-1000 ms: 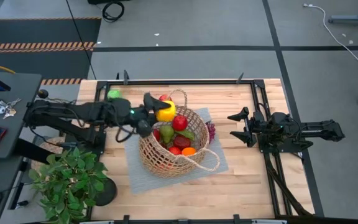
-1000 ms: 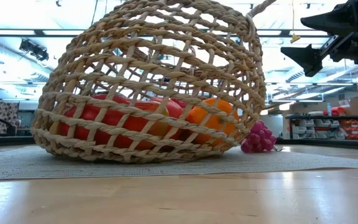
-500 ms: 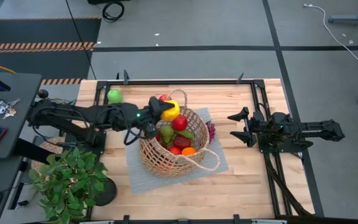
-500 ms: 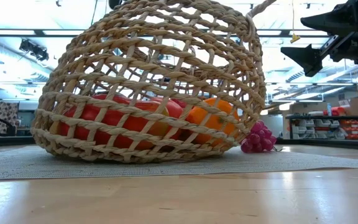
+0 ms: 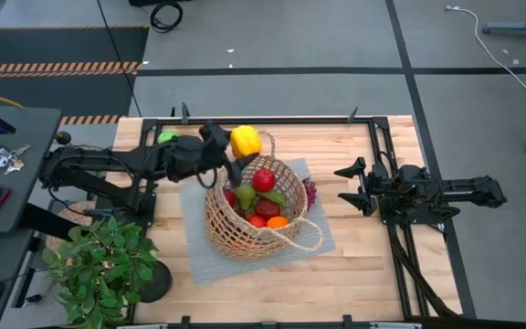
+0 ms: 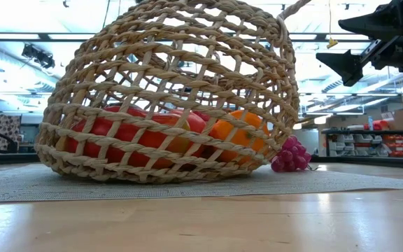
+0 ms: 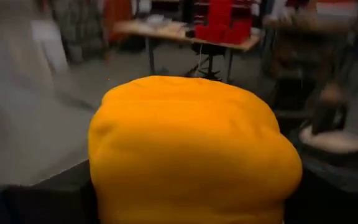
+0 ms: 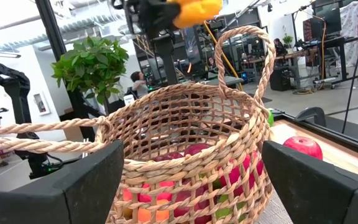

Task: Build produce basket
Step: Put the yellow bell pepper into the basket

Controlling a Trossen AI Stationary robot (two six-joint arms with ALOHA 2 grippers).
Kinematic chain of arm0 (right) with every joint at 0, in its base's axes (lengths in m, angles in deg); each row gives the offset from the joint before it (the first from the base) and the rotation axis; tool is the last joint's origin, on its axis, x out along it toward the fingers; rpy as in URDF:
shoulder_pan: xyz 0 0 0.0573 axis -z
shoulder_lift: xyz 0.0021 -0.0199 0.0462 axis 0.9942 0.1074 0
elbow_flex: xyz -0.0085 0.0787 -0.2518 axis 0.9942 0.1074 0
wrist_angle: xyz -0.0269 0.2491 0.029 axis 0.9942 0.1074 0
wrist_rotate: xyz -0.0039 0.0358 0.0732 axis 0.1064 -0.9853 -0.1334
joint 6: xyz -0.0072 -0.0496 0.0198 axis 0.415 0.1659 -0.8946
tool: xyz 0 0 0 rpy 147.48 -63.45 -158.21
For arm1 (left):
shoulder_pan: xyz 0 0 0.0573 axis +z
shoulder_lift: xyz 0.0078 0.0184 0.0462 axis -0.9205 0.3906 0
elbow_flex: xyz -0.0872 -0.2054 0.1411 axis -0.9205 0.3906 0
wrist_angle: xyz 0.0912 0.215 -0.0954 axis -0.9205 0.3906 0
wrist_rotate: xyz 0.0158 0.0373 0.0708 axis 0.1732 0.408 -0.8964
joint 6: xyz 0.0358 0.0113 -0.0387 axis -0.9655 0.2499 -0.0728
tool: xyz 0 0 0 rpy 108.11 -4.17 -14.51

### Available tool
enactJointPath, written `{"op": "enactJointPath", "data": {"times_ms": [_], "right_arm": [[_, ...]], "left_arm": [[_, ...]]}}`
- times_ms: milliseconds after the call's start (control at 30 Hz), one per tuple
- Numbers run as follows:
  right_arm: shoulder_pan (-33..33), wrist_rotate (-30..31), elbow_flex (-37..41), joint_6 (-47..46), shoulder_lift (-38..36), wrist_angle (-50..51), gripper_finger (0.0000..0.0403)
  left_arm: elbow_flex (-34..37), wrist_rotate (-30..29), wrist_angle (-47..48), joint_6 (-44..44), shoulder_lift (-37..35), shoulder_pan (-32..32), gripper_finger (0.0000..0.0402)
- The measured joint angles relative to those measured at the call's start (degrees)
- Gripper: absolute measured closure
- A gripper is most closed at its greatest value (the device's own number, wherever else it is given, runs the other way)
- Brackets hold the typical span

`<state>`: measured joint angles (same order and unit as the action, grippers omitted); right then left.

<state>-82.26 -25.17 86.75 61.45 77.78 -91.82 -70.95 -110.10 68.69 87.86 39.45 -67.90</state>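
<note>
Wooden table (image 5: 354,265): our left end effector (image 5: 236,146) grips yellow pepper (image 5: 245,140) at basket's (image 5: 245,233) 11 o'clock rim; we should centre, then release low. Right end effector (image 5: 359,187) idles wide.

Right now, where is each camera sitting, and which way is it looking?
High view: above the table, looking straight down; both arms show, the left gripper holding the yellow pepper.
Low view: at tabletop height, facing the basket; the right gripper shows.
Left wrist view: on the left wrist, the yellow pepper filling it.
Right wrist view: on the right wrist, facing the basket past its own open fingers.
Shared: both wrist views show the pepper.
</note>
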Motion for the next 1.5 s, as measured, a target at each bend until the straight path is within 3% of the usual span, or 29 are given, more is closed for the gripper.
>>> {"op": "enactJointPath", "data": {"times_ms": [100, 200, 367, 667, 1200, 1500], "right_arm": [[0.0, 0.0, 0.0, 0.0, 0.0, 0.0, 0.0018], [0.0, 0.0, 0.0, 0.0, 0.0, 0.0, 0.0018], [0.0, 0.0, 0.0, 0.0, 0.0, 0.0, 0.0018], [0.0, 0.0, 0.0, 0.0, 0.0, 0.0, 0.0018], [0.0, 0.0, 0.0, 0.0, 0.0, 0.0, 0.0018], [0.0, 0.0, 0.0, 0.0, 0.0, -0.4, 0.0018]], "left_arm": [[0.0, 2.8, 2.9, 16.0, 0.0, 0.4, 0.0072], [0.0, 9.4, 3.9, 29.3, 0.0, 0.4, 0.0071], [0.0, 22.9, 3.9, 38.8, 0.4, 0.1, 0.0071], [0.0, 38.1, 3.7, 35.6, 0.3, -2.2, 0.0071], [-0.8, 38.4, 0.7, 31.7, 1.8, -0.8, 0.0072], [-11.4, 37.0, 14.6, 20.2, 11.9, 1.2, 0.0072]]}}
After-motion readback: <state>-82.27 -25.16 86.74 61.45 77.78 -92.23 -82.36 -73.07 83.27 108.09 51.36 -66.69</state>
